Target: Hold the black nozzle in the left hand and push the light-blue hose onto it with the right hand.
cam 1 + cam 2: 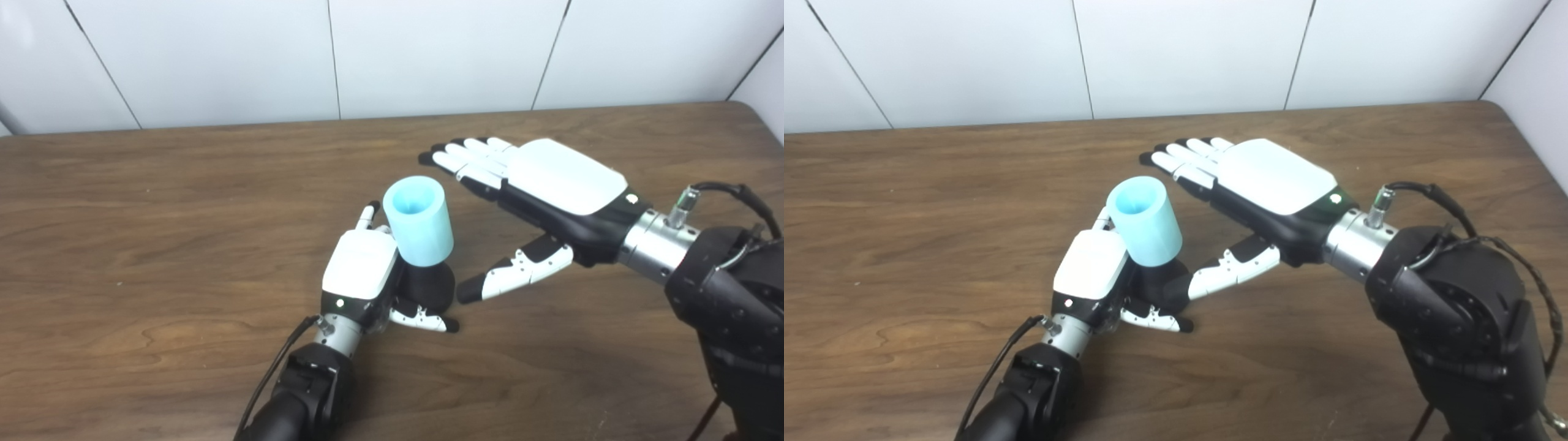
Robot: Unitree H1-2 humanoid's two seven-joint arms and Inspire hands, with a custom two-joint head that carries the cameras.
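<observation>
The wooden table spans both views. Above it the right hand hangs flat and spread, fingers straight, thumb angled down, holding nothing, just beside the hose. The left hand is wrapped around the black nozzle, thumb under it. The light-blue hose sits on the nozzle's top, tilted, open end up. In the right eye view the right thumb seems to touch the nozzle; the left eye view shows a gap.
</observation>
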